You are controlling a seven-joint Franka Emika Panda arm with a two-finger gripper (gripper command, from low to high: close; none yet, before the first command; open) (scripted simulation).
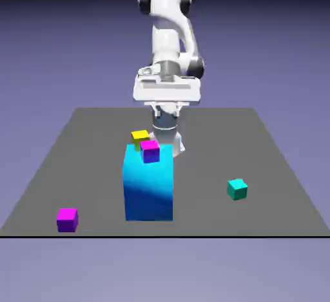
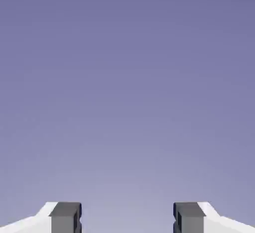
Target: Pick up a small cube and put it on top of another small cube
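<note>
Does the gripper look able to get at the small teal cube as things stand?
Probably yes: the gripper looks open, and the teal cube sits apart from the blue block.

Backdrop: plain blue-violet, filling most of view; darker toward top, paler toward bottom middle
Gripper [image 2: 127, 217]: open, wide gap between tips, only backdrop showing through
Fingertips [image 2: 65, 217]: grey, dark top faces, at bottom edge, one left of middle, one right; cut off by frame
Finger mounts [image 2: 215, 223]: white, slanting down and outward to bottom corners
</note>
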